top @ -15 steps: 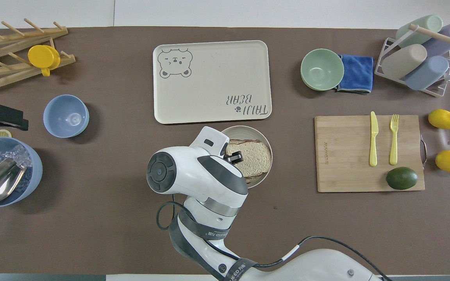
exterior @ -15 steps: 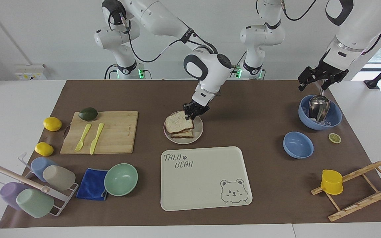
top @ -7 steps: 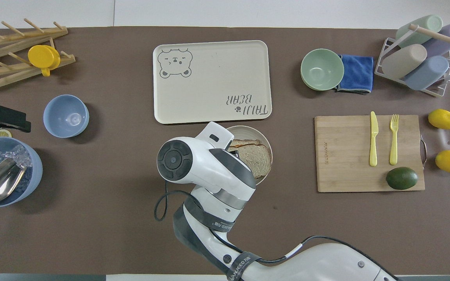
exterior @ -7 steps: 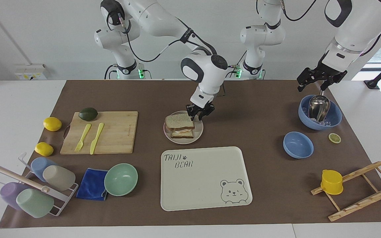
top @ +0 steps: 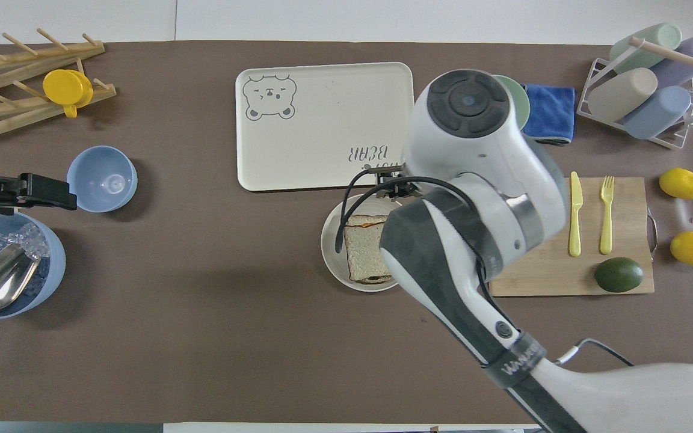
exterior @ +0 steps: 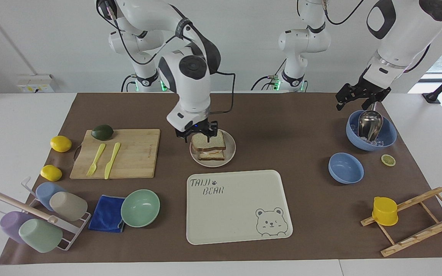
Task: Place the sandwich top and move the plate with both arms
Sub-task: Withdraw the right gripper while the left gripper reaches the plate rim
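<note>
The sandwich top lies stacked on the plate, just under the right tool, fingers spread.

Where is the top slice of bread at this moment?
The top slice of bread lies on the sandwich on the plate, mid-table, just nearer to the robots than the bear tray; the right gripper is over it.

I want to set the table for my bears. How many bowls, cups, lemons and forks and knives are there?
Bowls: 3, mint, small blue, blue with ice and scoop
Cups: 5, four in the rack, one yellow
Lemons: 2
Fork and knife: 2
Total: 12
</note>
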Motion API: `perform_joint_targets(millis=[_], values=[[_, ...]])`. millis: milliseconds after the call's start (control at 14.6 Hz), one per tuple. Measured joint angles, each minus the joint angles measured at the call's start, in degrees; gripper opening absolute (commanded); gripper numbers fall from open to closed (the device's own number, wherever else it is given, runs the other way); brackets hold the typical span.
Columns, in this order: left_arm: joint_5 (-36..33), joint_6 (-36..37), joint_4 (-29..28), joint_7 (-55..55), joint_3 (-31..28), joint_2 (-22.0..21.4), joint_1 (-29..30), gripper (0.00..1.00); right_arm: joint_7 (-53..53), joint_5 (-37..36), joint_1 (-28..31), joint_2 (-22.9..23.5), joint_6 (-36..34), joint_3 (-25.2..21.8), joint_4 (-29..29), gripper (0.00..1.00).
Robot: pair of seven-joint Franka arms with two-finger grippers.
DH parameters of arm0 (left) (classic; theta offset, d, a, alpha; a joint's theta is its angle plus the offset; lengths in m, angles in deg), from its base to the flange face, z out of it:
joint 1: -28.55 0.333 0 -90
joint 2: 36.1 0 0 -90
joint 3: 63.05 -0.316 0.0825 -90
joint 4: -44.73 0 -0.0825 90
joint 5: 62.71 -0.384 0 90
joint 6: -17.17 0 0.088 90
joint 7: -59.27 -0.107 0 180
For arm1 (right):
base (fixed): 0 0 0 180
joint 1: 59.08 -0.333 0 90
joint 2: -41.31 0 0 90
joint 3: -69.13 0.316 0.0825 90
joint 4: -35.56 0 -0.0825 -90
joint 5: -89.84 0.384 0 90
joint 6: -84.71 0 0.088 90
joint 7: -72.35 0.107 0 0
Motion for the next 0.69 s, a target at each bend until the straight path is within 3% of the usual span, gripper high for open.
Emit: perform_joint_targets(millis=[206, 411, 685], values=[[3.4, -5.2, -4.4, 5.3, 0.4, -0.3, -4.4, 1.00, -4.7, 1.9, 4.4, -5.5, -10.0, 0.0, 0.8, 1.00], [10.1, -13.4, -10.8, 7.6, 0.6, 0.1, -9.1, 1.00, -9.3, 5.0, 5.0, -11.3, -15.9, -1.9, 0.5, 1.00], [16.5, -27.2, -13.4, 8.8, 0.9, 8.8, -18.8, 1.00, -20.8, 6.2, 5.3, -13.5, -18.0, -10.2, -0.9, 1.00]])
